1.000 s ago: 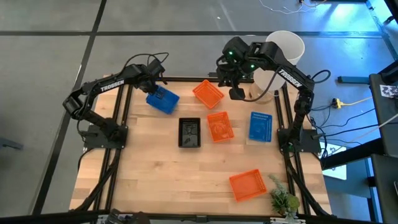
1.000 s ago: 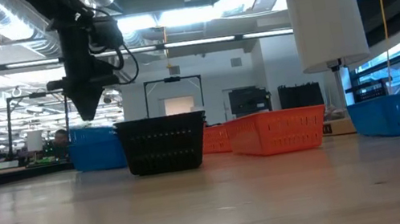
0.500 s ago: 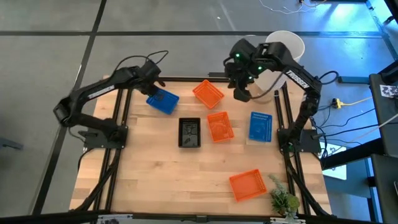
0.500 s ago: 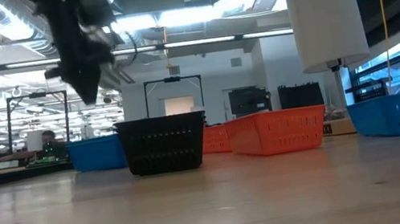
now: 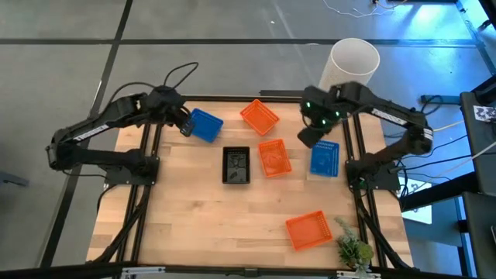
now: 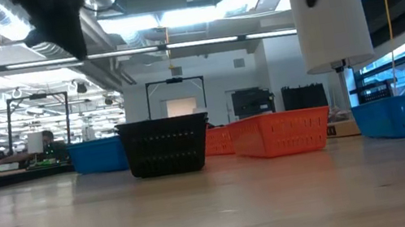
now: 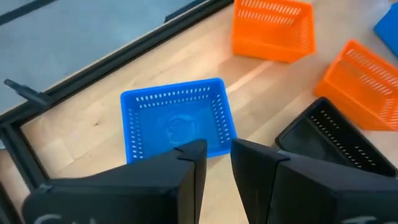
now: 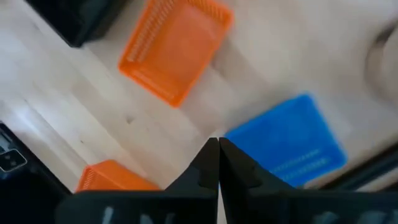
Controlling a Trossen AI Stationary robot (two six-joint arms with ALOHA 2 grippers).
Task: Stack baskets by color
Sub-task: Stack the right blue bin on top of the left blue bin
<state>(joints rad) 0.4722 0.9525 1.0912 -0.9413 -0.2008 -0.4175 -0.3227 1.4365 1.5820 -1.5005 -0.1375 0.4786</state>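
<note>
Two blue baskets rest on their bottoms on the wooden table: one at the far left (image 5: 206, 125) (image 7: 177, 121), one at the right (image 5: 324, 157) (image 8: 292, 146). Orange baskets sit at the far middle (image 5: 259, 116), the centre (image 5: 273, 156) and the near right (image 5: 308, 230). A black basket (image 5: 236, 165) stands left of centre. My left gripper (image 7: 216, 152) hovers just left of the far-left blue basket, open by a narrow gap, holding nothing. My right gripper (image 8: 217, 152) is shut and empty, above the far-left corner of the right blue basket.
A tall white cylinder (image 5: 353, 66) stands beyond the table's far right corner, close behind my right arm. A small green plant (image 5: 353, 249) sits at the near right corner. Black frame rails (image 5: 147, 155) run along the table's left and right sides.
My left gripper has risen beside the far-left blue basket, which stays on the table. My right gripper has swung from the far edge near the orange basket toward the right blue basket, sinking and rolling about its own axis, still shut.
</note>
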